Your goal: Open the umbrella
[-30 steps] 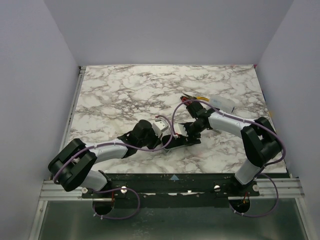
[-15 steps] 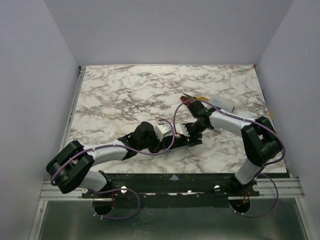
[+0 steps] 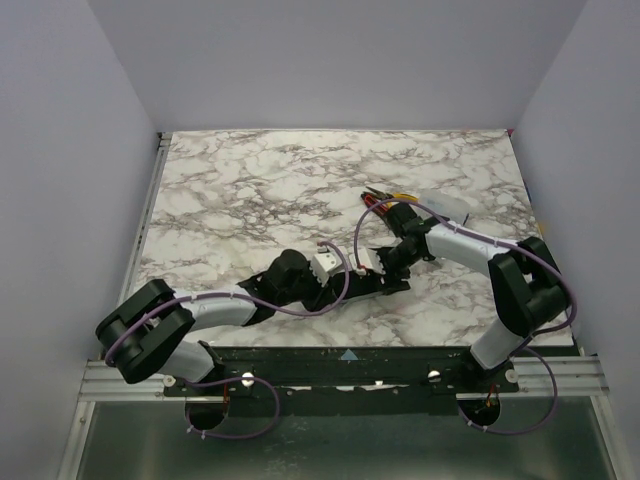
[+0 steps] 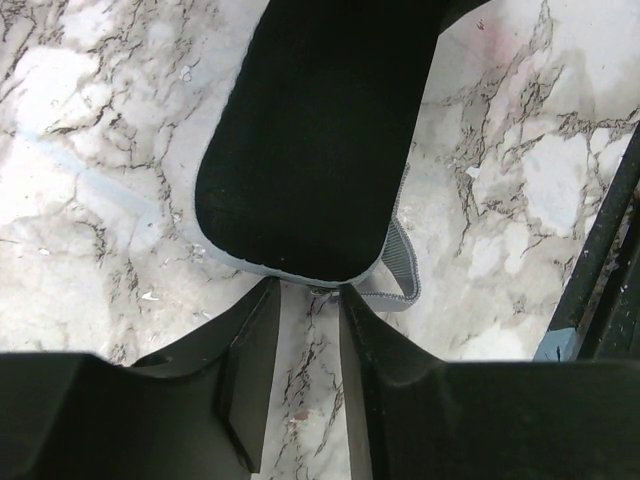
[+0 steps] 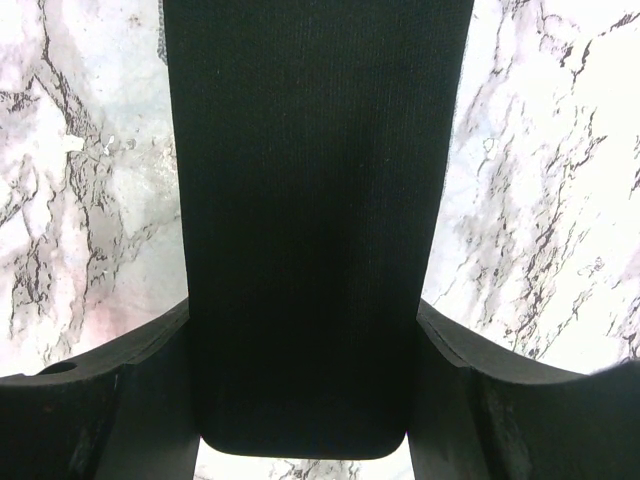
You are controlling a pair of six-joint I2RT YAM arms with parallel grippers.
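Note:
The folded umbrella (image 3: 378, 283) lies flat on the marble table between my two grippers. It shows as a black fabric body. In the left wrist view its rounded end (image 4: 300, 150) has a pale blue-grey rim and a wrist loop (image 4: 402, 270). My left gripper (image 3: 343, 284) (image 4: 308, 296) sits just off that end with its jaws a narrow gap apart. Only table and a small metal bit show between the tips. My right gripper (image 3: 388, 262) (image 5: 300, 440) is shut across the umbrella's width (image 5: 310, 200).
Red and yellow-handled tools (image 3: 385, 198) and a pale clear plastic case (image 3: 445, 208) lie just behind the right arm. The table's near edge and a black rail (image 4: 600, 260) are close to the left gripper. Purple cables loop over both wrists.
My left wrist has shifted slightly toward the near edge and the right. The right gripper keeps its hold and has barely moved.

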